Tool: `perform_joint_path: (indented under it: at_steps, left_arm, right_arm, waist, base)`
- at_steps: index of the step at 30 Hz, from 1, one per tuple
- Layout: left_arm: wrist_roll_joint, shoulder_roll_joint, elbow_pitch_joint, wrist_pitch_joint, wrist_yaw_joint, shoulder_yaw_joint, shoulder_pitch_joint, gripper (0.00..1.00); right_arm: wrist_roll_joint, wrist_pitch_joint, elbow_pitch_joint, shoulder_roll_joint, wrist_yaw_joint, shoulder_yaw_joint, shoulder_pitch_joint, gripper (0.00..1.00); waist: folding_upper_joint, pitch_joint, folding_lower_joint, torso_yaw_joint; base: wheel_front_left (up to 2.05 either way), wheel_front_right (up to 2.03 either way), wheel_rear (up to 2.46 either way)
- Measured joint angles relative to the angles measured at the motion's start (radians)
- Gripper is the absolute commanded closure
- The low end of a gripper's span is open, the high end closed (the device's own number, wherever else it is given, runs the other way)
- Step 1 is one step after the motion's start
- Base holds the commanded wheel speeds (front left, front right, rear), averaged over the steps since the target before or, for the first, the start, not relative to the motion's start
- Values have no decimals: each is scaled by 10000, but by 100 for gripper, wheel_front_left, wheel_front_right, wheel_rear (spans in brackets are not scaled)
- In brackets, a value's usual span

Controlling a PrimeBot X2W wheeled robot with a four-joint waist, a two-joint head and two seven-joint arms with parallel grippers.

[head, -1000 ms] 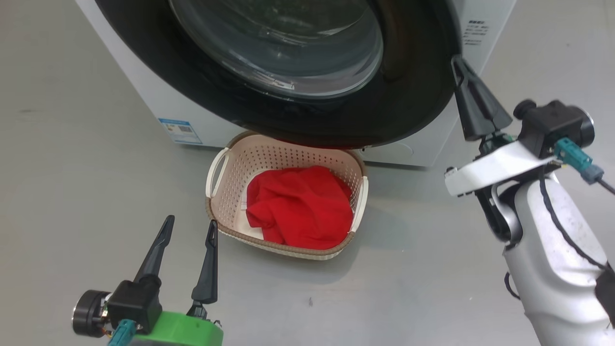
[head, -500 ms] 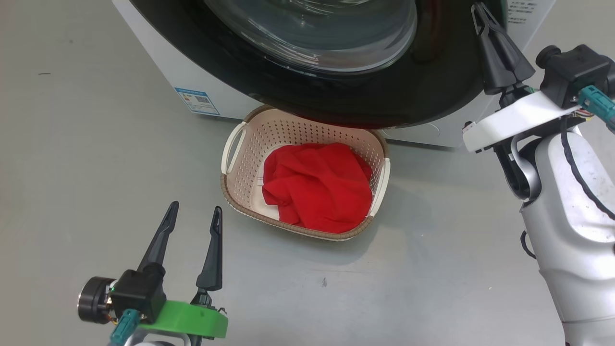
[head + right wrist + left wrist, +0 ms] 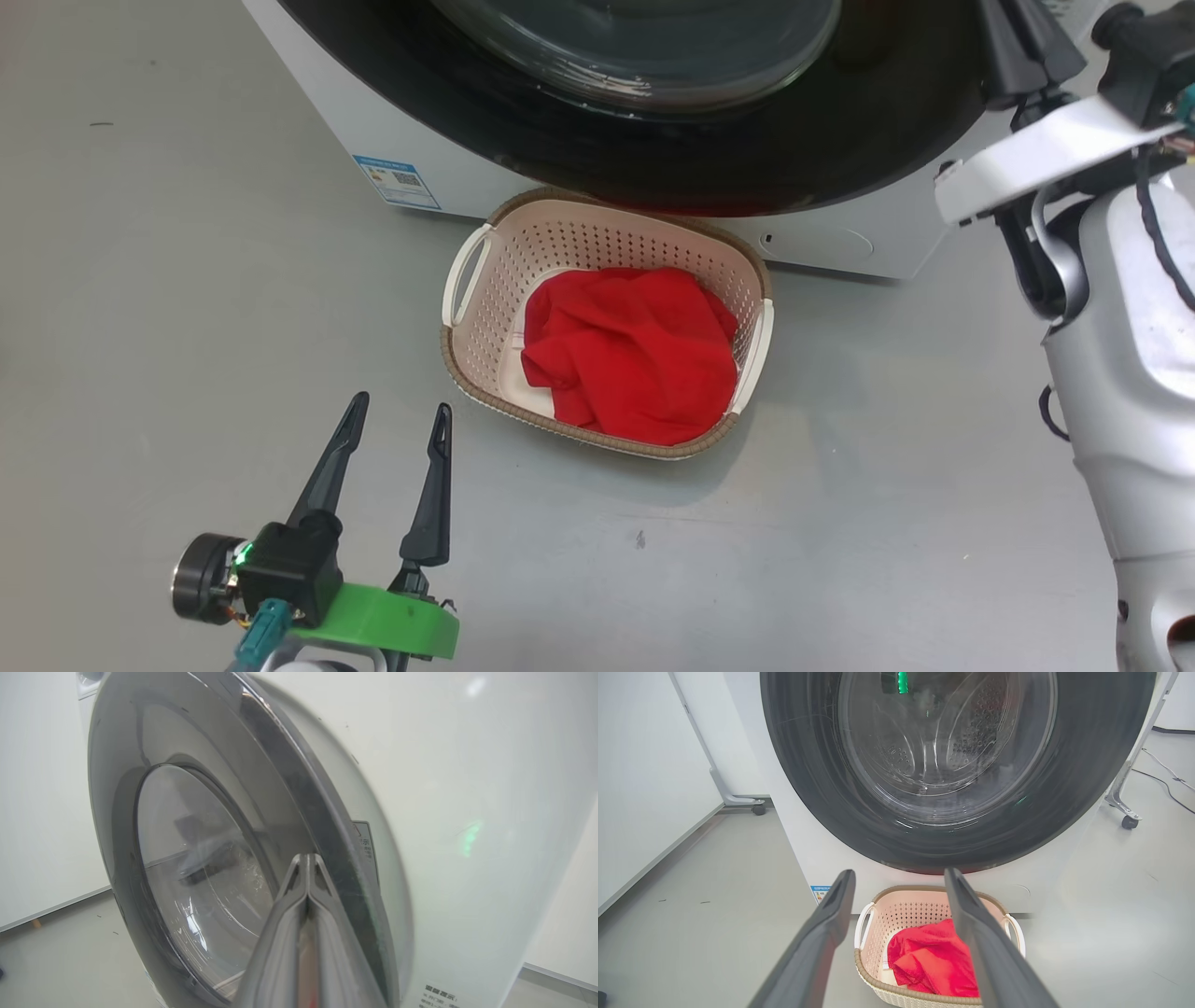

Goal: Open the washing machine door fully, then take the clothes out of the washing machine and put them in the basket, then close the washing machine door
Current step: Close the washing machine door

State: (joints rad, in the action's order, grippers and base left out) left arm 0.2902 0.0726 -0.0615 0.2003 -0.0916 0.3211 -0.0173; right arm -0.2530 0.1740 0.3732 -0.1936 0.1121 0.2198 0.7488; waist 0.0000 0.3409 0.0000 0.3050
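The right gripper (image 3: pixel 306 857) is clenched with nothing between its fingers. This makes a single stiff point suited to pushing, not grasping. In its wrist view, the joined tips lie against the outer rim of the washing machine door (image 3: pixel 653 168), at the edge where the black ring stands out from the white front of the washing machine (image 3: pixel 317 93). That side is probably chosen because a push there swings the door home with the least effort. From these views the door still looks partly open. The step in hand therefore appears to be the closing.

The left gripper (image 3: pixel 401 403) hangs released and empty, high above the floor (image 3: pixel 187 280), its fingers spread and pointing toward the machine. It seems parked there to keep out of the door's path. Just ahead of it and a little to its right sits the basket (image 3: pixel 597 201), on the floor below the door's lower rim. The red clothes (image 3: pixel 630 350) lie bunched inside, so the unloading looks finished. Beyond the basket from this gripper, and above it, is the door's glass bowl, through which the steel drum shows with no red cloth in sight.

The basket was likely put so close under the opening to keep each carry short. The door's rim passes above its far edge without touching.
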Motion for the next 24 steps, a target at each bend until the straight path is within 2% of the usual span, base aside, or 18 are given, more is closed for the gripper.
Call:
perform_joint_path:
  at_steps: [13, 24]
  left_arm:
    - [0, -94, 186, 180, 4, 142, -339, 0]
    - [2, -184, 353, 295, 2, 121, -424, 0]
  right_arm:
    - [2, 128, 894, -268, 12, -163, 1257, 100]
    - [75, 514, 1515, -198, 98, -13, 1561, 100]
  waist:
    - [0, 354, 0, 284]
    - [0, 417, 0, 377]
  base:
    - [0, 0, 0]
    - [0, 0, 0]
